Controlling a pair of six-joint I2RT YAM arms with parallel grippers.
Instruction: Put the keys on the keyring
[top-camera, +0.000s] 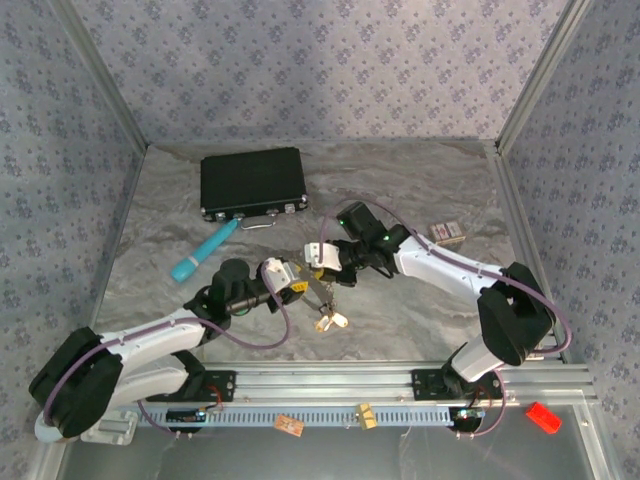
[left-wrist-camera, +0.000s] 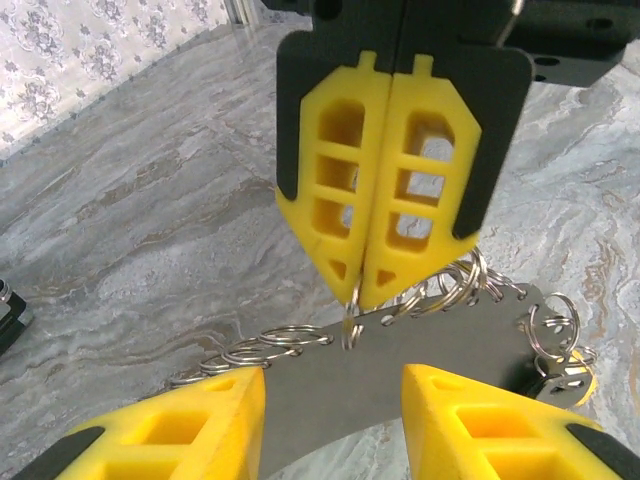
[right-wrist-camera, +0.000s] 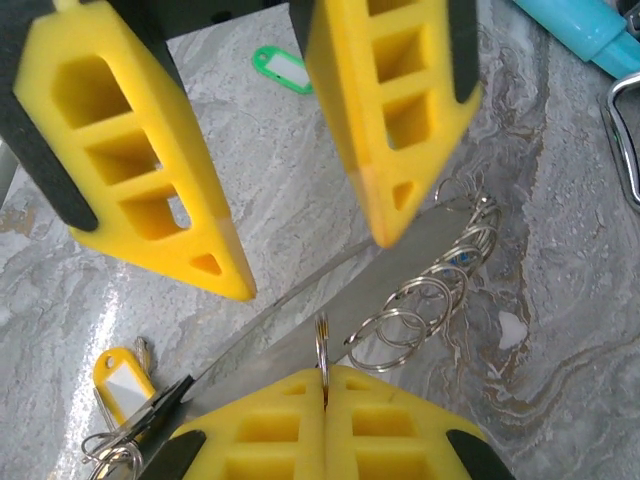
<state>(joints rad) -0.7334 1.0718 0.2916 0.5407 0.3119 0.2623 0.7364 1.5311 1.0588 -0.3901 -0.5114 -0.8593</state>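
The left end effector (left-wrist-camera: 335, 382) is closing on the flat grey metal keyring strip (left-wrist-camera: 440, 335) across its width over the marbled grey counter (left-wrist-camera: 150, 200), while the fully closed right end effector (left-wrist-camera: 358, 290) pinches one small silver split ring (left-wrist-camera: 349, 328).

Split ring (right-wrist-camera: 322, 345): part hidden between right gripper (right-wrist-camera: 323, 378) fingertips
Grey metal strip (left-wrist-camera: 440, 335): near end cut off at bottom edge, between left gripper (left-wrist-camera: 335, 385) fingers
Teal tube (right-wrist-camera: 585, 22), case handle (right-wrist-camera: 612, 130): cropped at picture edge

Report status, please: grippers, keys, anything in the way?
Right gripper shut on small ring. Left gripper astride grey strip, grip unclear. Yellow key on it, green key not on it. Nothing seen blocking.
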